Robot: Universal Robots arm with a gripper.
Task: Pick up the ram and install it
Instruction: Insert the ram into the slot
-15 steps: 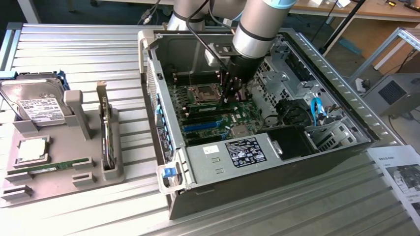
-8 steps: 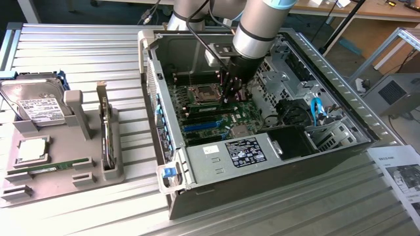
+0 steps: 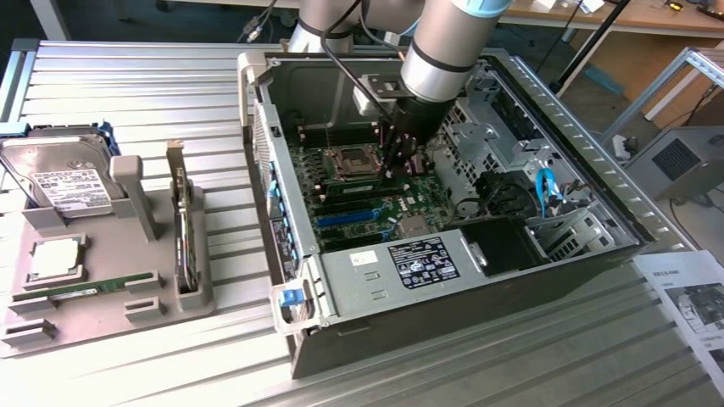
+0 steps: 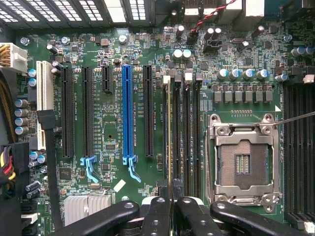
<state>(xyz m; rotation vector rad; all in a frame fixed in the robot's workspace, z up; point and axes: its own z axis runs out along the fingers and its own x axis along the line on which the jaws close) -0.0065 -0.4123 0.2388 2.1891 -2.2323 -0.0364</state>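
Insertion is in hand, we judge: inside the case [image 3: 267, 144], the end effector [image 4: 171, 202] is clenched on the ram [image 4: 169, 128], edge-on along the memory slots [image 4: 190, 132] beside the CPU socket [image 4: 243, 162]; seating calls for square alignment, even pressure.

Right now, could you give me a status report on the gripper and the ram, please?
Gripper shut on the ram. Ram edge-on along the memory slots beside the CPU socket; seating unclear. Nothing seen blocking it.
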